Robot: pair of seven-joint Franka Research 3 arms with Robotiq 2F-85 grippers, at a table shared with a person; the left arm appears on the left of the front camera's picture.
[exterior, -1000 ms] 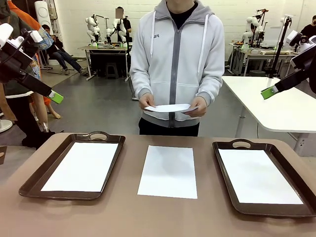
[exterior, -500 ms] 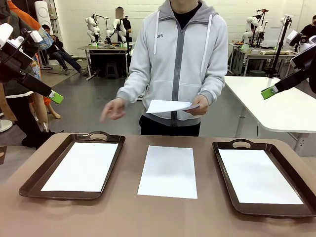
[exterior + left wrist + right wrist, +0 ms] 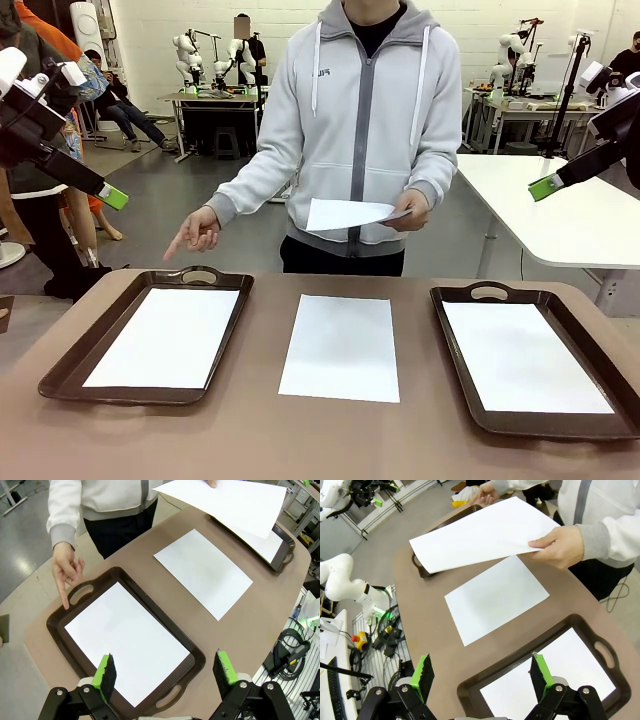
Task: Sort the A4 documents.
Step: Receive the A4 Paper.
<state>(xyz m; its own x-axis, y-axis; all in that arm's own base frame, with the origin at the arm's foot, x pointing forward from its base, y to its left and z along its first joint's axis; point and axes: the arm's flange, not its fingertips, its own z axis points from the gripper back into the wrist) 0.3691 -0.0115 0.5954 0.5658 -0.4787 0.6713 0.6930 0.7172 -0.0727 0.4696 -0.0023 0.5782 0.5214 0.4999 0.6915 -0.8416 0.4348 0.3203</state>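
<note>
A robotics lab: far workbenches (image 3: 210, 98) loaded with equipment, bare grey floor (image 3: 190, 215), cables (image 3: 289, 647) beside the counter (image 3: 250, 430).

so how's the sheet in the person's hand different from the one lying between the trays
The held sheet is up in the air, pinched at one edge by the person's hand; the middle sheet lies flat on the bare table with nothing touching it. The held sheet is in front of the person's jacket, beyond the table's far edge; the middle sheet sits between the left tray and the right tray. Both are plain white, blank and rectangular.
</note>
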